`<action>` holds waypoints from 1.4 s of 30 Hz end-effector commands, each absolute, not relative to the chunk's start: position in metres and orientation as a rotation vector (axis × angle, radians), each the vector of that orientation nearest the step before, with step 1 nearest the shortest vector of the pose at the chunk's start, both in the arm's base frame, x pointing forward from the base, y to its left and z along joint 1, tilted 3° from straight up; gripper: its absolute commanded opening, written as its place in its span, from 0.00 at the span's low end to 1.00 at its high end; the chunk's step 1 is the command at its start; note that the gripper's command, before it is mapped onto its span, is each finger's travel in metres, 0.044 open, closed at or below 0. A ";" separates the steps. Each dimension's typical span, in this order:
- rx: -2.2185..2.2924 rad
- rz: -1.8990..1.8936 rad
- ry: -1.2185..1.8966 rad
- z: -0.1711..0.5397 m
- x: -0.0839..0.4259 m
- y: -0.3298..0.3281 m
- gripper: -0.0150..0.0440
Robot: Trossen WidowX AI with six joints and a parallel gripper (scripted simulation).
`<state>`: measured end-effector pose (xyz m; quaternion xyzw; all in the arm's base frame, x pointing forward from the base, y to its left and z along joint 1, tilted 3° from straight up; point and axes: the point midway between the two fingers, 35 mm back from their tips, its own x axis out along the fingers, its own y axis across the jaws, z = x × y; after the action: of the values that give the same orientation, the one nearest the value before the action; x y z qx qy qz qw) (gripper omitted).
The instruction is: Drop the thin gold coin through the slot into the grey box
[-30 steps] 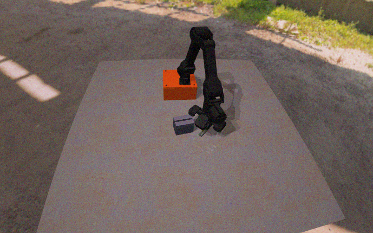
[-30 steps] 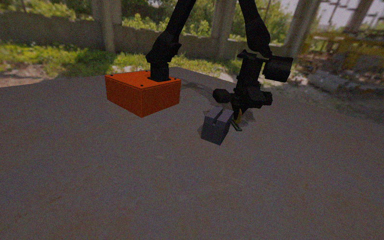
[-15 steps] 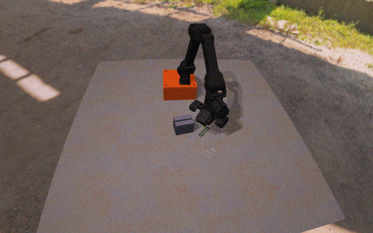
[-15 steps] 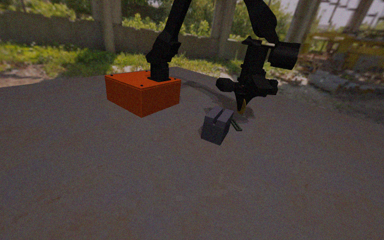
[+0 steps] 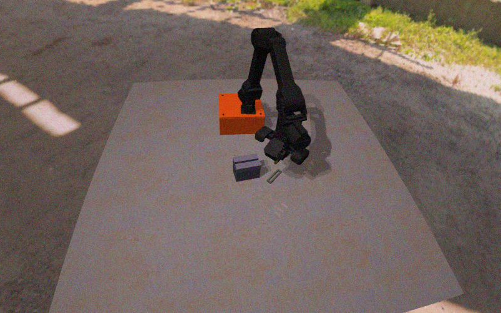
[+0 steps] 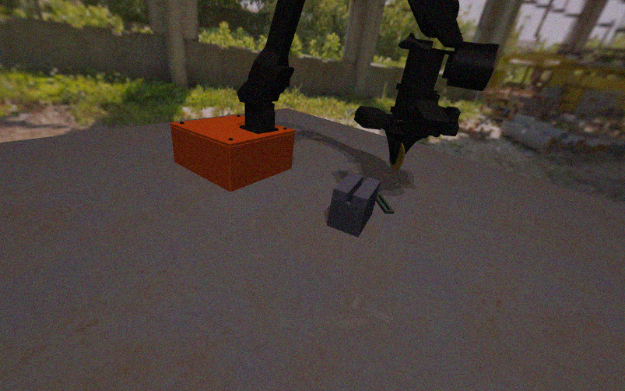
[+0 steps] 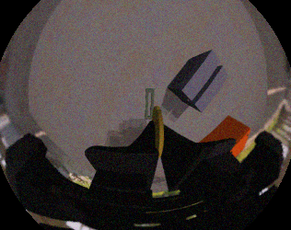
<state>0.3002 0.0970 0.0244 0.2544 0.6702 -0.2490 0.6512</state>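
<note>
My gripper (image 6: 395, 154) (image 7: 154, 123) is shut on the gold coin (image 6: 400, 156) (image 7: 159, 132) and holds it upright on edge, above the table. In the top view only a small bit of the coin (image 5: 276, 161) shows below the gripper. The green holder (image 5: 269, 181) (image 6: 389, 210) (image 7: 147, 103) is empty and lies on the table below the coin. The closed grey box (image 5: 248, 172) (image 6: 350, 215) (image 7: 201, 80) stands beside the holder, its narrow slot facing up. The coin is higher than the box lid and off to its side, not over the slot.
The orange base block (image 5: 241, 125) (image 6: 202, 153) (image 7: 229, 130) of the arm stands behind the grey box in the top view. The table (image 5: 221, 241) (image 6: 208, 291) carries the box, the holder and the base. The arm's shadow falls near the holder.
</note>
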 end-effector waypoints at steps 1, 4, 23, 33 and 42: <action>0.579 -0.572 1.516 0.034 0.301 0.096 0.25; 0.595 -0.589 1.511 0.035 0.300 0.096 0.25; 1.040 -1.045 1.333 0.036 0.292 0.102 0.25; 1.043 -1.046 1.331 0.036 0.292 0.096 0.25; 1.041 -1.040 1.331 0.036 0.295 0.075 0.25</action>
<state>0.2955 0.0832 0.0373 0.4412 0.5607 -0.4383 0.5466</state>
